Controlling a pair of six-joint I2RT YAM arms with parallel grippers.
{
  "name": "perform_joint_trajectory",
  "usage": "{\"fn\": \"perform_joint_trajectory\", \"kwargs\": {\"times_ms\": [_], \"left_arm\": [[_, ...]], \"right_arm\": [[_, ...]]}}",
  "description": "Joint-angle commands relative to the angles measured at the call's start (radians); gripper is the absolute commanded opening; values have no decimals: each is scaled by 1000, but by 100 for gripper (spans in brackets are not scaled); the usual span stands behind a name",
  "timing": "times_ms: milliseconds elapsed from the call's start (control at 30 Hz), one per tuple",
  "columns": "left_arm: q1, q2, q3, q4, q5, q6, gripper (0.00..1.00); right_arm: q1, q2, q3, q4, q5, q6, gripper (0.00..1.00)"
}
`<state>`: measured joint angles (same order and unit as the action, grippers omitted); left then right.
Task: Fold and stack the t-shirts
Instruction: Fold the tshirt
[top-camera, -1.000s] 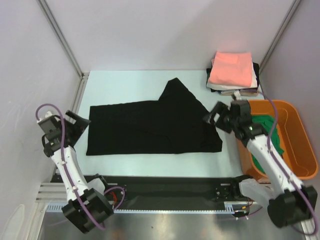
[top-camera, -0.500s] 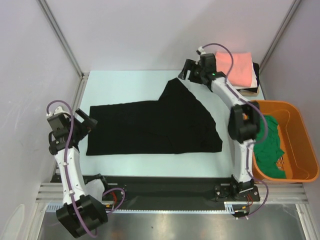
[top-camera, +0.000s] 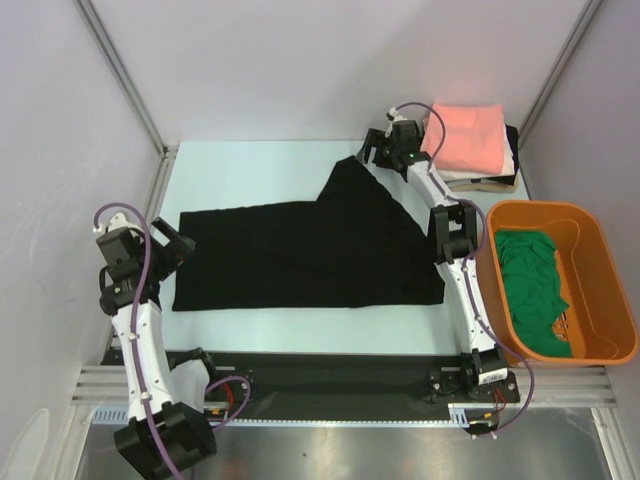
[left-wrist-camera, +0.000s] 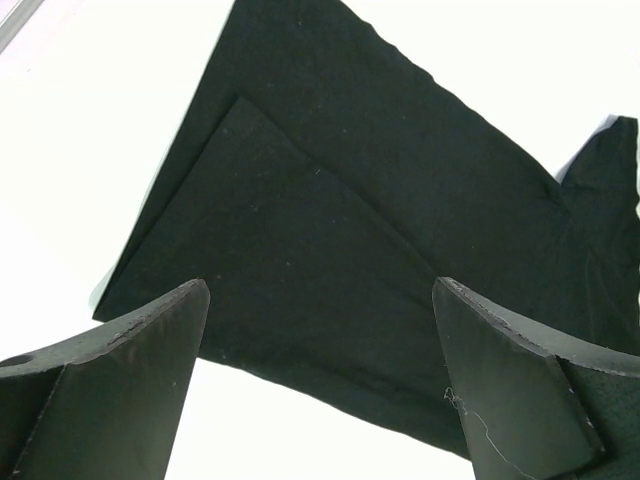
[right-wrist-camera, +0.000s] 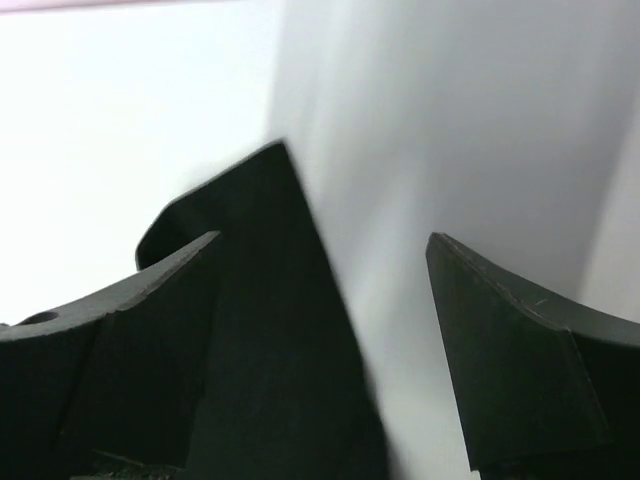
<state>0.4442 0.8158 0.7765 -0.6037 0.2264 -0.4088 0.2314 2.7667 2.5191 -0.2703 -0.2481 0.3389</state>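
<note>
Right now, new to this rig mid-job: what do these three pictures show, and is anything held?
Two robot arms are bolted at the table's near edge. The overhead picture shows both; the other two come from wrist cameras looking between each tool's fingers. A black cloth t-shirt lies partly folded on the table. Far right sits a folded pile topped by a salmon-pink shirt; an orange plastic tub holds a green shirt. The left tool is open by the black shirt's left edge, the right tool open near its far sleeve. Neither holds anything.
</note>
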Motion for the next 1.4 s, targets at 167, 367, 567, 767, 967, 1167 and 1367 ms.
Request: {"fn": "perform_joint_trajectory", "kwargs": {"times_ms": [167,367,567,767,967,1167,1367], "left_arm": [[-19,-3,-5,35,1,18,100],[-19,-3,-5,35,1,18,100],[-19,-3,-6,33,-1,18,100],[-18,0,-3,32,-7,18,100],[-19,29,4,35,-10,15,100],[-33,205,142,84,-71,-13,98],[-33,572,406,15,-151,7,87]], "right_arm": [[13,96,113,71,-32,58,82],[23,105,103,40,-86,100,71],[29,102,75,26,-144,114,54],[13,97,55,42,-172,129,10],[8,35,-31,75,-198,91,0],[26,-171,-183,120,-192,84,0],[69,-379,-350,132,-229,104,0]]}}
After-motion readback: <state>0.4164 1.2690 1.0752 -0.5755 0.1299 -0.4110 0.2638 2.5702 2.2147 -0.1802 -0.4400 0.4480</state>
